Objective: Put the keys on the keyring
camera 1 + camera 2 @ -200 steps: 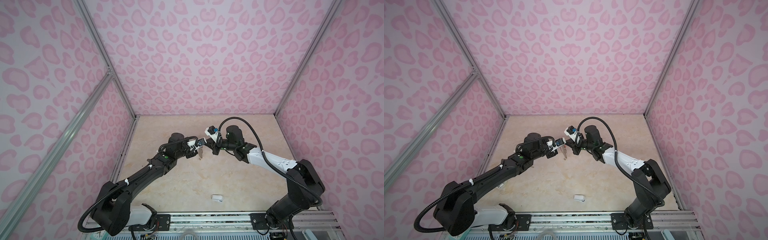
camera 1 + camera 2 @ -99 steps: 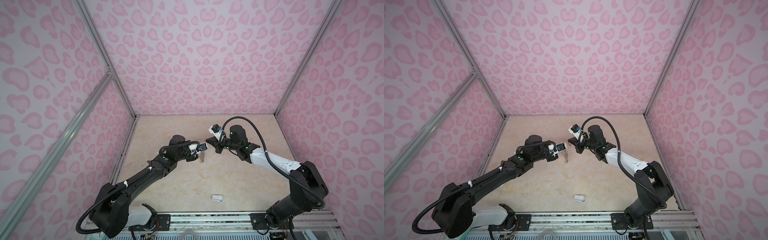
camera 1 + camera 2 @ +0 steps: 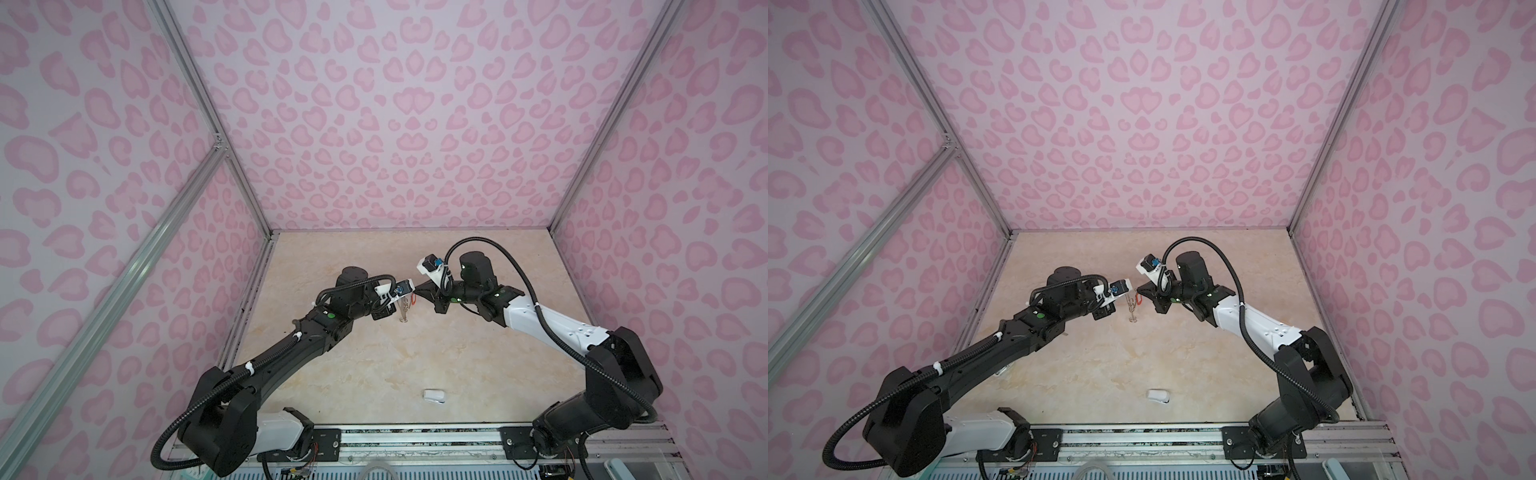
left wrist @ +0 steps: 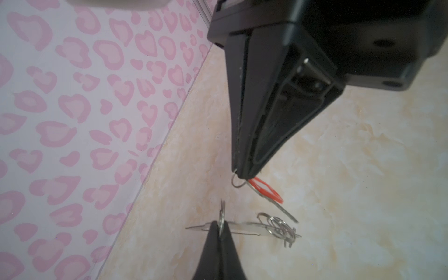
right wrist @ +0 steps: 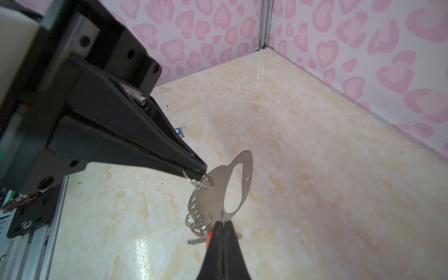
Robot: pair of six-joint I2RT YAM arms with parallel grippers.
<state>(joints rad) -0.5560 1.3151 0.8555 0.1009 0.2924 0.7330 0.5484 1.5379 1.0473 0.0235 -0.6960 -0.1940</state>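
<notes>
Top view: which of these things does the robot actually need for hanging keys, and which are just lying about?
Part of the job:
keyring plate, held by one of its rings in the shut left gripper
red-tagged key, its ring pinched in the shut right gripper

Just lying about:
small white rounded object, alone on the table near the arms' bases

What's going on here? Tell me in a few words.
Both grippers are close together above the table. The left gripper is shut on a wire ring at one end of the keyring plate, which hangs from it. The right gripper is shut on a small ring carrying the red-tagged key, right beside the plate. Whether that key is hooked on yet, I cannot tell. A small white object lies on the table near the front.
</notes>
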